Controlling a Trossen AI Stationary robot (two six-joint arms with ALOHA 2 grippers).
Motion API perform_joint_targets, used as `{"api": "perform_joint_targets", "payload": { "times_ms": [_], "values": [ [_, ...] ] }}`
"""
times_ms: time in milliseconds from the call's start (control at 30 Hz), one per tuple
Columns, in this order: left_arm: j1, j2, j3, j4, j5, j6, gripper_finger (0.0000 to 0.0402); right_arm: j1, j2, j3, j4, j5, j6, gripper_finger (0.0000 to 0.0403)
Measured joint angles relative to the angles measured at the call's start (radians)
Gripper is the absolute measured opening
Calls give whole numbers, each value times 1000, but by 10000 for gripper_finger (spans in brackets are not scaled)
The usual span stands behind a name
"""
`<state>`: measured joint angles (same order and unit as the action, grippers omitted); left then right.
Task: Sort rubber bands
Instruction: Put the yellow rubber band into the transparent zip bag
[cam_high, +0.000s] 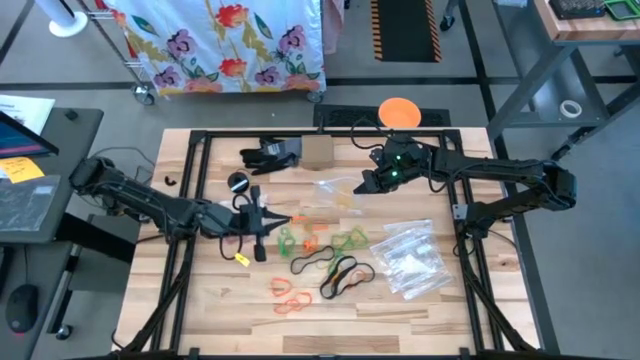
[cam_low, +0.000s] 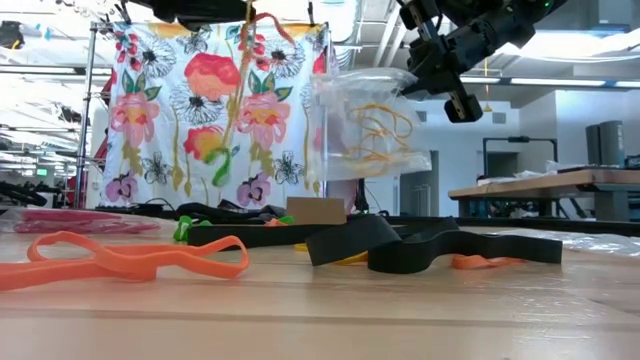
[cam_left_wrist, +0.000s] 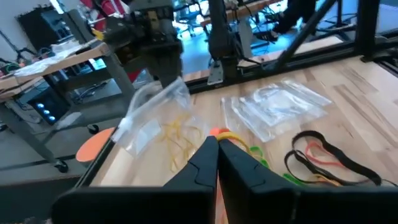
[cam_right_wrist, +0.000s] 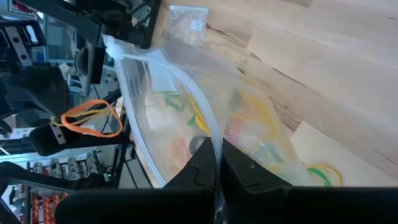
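Most of the rubber bands (cam_high: 322, 262) lie loose on the worktop (cam_high: 440, 310): green ones near the middle, black and dark loops just in front of them, orange ones nearer the front edge, with a few more scattered around. Only a few yellow bands (cam_low: 383, 132) sit inside the clear bag (cam_low: 362, 125) that the right pincer (cam_right_wrist: 216, 163) holds up above the far side of the worktop, its fingers pinched shut on the bag's edge. The left pincer (cam_left_wrist: 217, 151) is closed on an orange band (cam_right_wrist: 89, 118), which hangs from its tip near the bag's mouth. A pile of further clear bags (cam_high: 408, 258) lies unused on the right. By my judgement the sorting is at an early stage: one colour begun, the green, black and most orange bands not yet bagged.
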<state>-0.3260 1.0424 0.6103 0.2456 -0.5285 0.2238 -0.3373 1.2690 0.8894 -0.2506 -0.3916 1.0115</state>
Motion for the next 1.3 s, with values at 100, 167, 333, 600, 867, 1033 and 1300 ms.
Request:
{"api": "perform_joint_targets", "payload": {
  "times_ms": [100,167,333,600,867,1033,1300],
  "values": [
    [0,4,0,23,-18,4,30,0,0,0,-4,0,-1,0],
    [2,6,0,43,-56,15,54,4,0,0,-4,0,-7,0],
    [2,6,0,69,-116,14,124,4,0,0,-4,0,-7,0],
    [2,6,0,91,-142,-61,187,3,1,0,-3,0,-8,0],
    [2,7,0,185,-145,-64,61,3,1,0,-3,0,-8,0],
    [2,7,0,207,-95,-52,8,3,1,0,-3,0,-8,0],
    [13,83,6,273,7,-18,1,10,1,0,-3,5,-10,0]
  ]
}}
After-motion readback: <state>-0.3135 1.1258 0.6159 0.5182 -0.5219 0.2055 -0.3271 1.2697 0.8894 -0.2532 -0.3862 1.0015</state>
